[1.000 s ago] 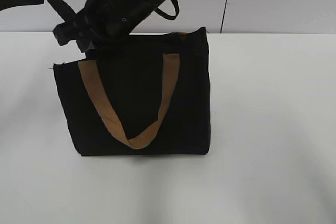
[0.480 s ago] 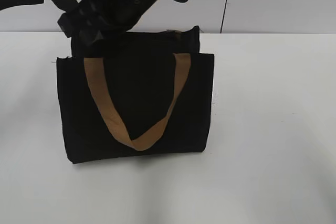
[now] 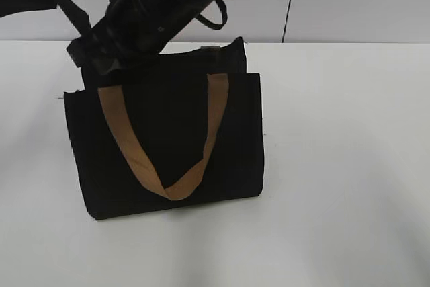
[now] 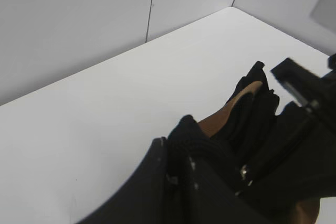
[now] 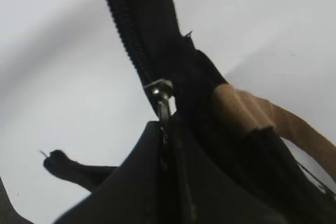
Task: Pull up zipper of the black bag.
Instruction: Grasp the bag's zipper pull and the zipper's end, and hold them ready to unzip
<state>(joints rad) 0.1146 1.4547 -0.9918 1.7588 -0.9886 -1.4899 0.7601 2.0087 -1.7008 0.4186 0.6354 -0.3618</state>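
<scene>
So compared with half a second back, the rectangular black fabric tote bag [image 3: 164, 142] with the tan-brown webbing strap handle [image 3: 164, 146] has slid a little to the left and nearer on the white tabletop [image 3: 342, 166], and its far top edge has dropped back down a touch. A second ago it sat further right again, so the whole bag is wobbling side to side while the arms work on it. My read: the pull on the zip is dragging the bag around instead of just running the slider, so the hold on the bag isn't pinning it very well.

The small silver-grey metal zipper pull [image 5: 159, 98] only shows up in the right wrist view. It sits on the black zip track at the top of the bag, just left of where a tan strap comes out. The right fingers [image 5: 170, 156] look closed narrow right on the tab, with the tab's lower end vanishing between them, so I'd say they're pinching it.

Left fingers [image 4: 210, 174] are clamped down on a bunched-up fold of the bag's black fabric near the top left corner, holding it there. In the outside view the right gripper is a dark mass over the bag's far left corner, with the left one out beyond it at the top left edge of the picture.
</scene>
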